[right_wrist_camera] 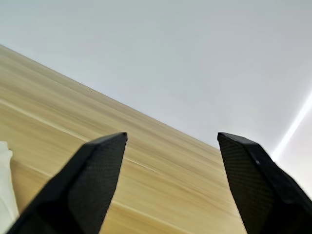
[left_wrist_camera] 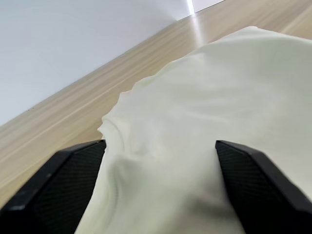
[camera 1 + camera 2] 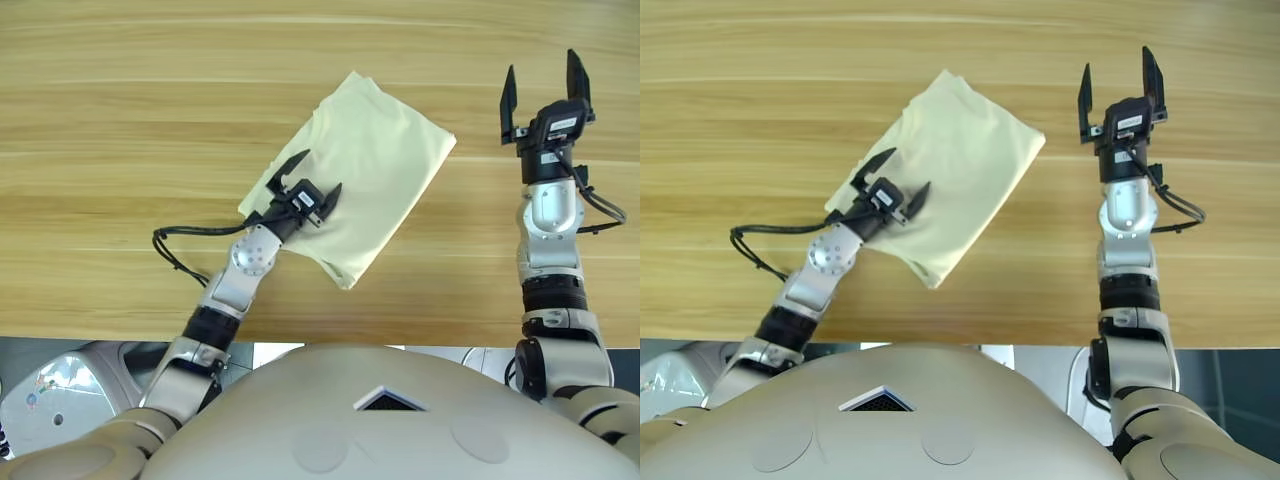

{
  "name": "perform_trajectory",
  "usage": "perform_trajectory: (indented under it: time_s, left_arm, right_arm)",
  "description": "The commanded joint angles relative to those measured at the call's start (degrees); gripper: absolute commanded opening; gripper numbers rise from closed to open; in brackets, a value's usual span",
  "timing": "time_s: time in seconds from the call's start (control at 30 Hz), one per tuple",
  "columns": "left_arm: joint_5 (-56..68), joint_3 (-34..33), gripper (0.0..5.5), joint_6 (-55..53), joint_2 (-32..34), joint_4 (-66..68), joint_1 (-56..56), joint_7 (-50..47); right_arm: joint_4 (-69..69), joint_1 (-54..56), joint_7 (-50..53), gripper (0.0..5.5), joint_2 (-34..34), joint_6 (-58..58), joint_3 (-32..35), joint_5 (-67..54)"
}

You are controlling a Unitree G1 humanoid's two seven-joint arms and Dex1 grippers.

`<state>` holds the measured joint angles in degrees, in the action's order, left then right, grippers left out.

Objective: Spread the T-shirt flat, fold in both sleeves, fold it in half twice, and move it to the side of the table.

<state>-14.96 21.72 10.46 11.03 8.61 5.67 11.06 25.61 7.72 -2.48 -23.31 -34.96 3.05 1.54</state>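
Jaws apart on both. Left gripper [image 3: 312,182] straddles the T-shirt [image 3: 380,155] at its lower-left part, long axis running toward upper right. Right gripper [image 3: 541,75] sits well clear at upper right, so I'd move it with left.

A light wood-grain table [image 3: 120,100] runs up to a plain pale grey wall [image 1: 170,58].

The wood-grain worktop [image 3: 120,100] carries one folded, pale-yellow T-shirt [image 3: 385,165]. Its left edge lies between the spread left jaws. The T-shirt lies left of the right jaws, apart from them.
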Motion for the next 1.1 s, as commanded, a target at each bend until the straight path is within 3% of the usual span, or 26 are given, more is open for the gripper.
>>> perform_trajectory:
  time_s: [0.03,0.2,0.3,0.43,0.57,0.8,1.1]
  left_arm:
    - [0.5,-0.7,4.20,-9.6,-4.5,-1.1,4.7,-3.3]
    - [3.9,-1.5,4.20,-7.9,-11.2,-3.0,1.4,-6.0]
    - [4.6,1.4,4.20,-5.1,-13.8,-7.1,2.6,-5.8]
    - [7.3,2.3,4.20,3.5,-12.8,-17.3,4.7,-4.6]
    - [8.7,-0.6,4.20,9.7,-12.1,-18.8,2.4,-5.3]
    - [3.6,-16.0,4.20,10.1,-7.1,-11.3,-4.9,-14.0]
    - [3.6,-25.2,4.20,13.2,0.9,-5.8,-7.3,-15.0]
  right_arm:
    - [0.6,-1.5,0.2,3.44,0.3,0.4,1.0,1.3]
    - [1.5,-3.6,1.3,3.44,-1.2,-0.2,0.4,6.6]
    - [-3.0,-9.3,-0.3,3.44,-5.4,-0.9,1.4,9.8]
    - [-8.5,-21.0,-6.1,3.44,-15.0,-0.2,-0.1,18.0]
    - [-9.0,-21.7,-9.2,3.44,-16.8,0.7,-7.0,26.2]
    - [-2.2,-6.8,-9.5,3.44,-14.7,3.1,-14.0,30.6]
    - [30.3,25.8,-0.9,3.44,-0.3,4.9,-21.4,33.4]
